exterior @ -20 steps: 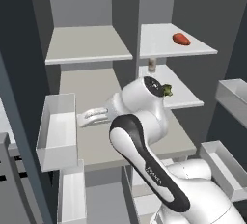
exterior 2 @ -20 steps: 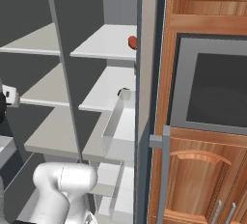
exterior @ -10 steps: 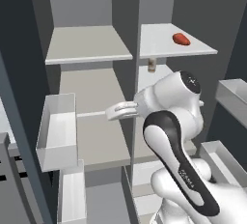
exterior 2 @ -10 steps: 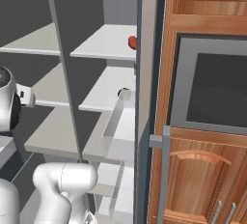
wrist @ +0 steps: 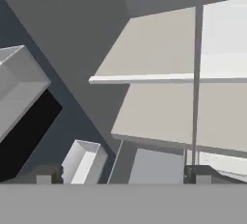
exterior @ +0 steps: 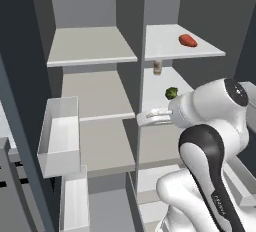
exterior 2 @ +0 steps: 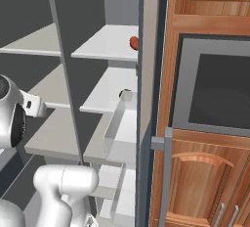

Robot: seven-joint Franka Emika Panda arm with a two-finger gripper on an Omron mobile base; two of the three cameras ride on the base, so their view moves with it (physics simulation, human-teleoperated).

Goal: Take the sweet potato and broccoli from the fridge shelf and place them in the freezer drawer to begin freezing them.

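Inside the open fridge, the sweet potato sat on the top right shelf with the broccoli one shelf below it, while the empty gripper, fingers spread wide, hung below both, seemingly readying a reach.

Fridge interior split by vertical divider into left and right columns of shelves. Sweet potato on top right shelf, toward its right side. Bottle on shelf below, at back, near divider. Broccoli on same shelf, in front of bottle, slightly right. Door bin at left, beside left-column shelves. Wooden cabinets right of fridge.
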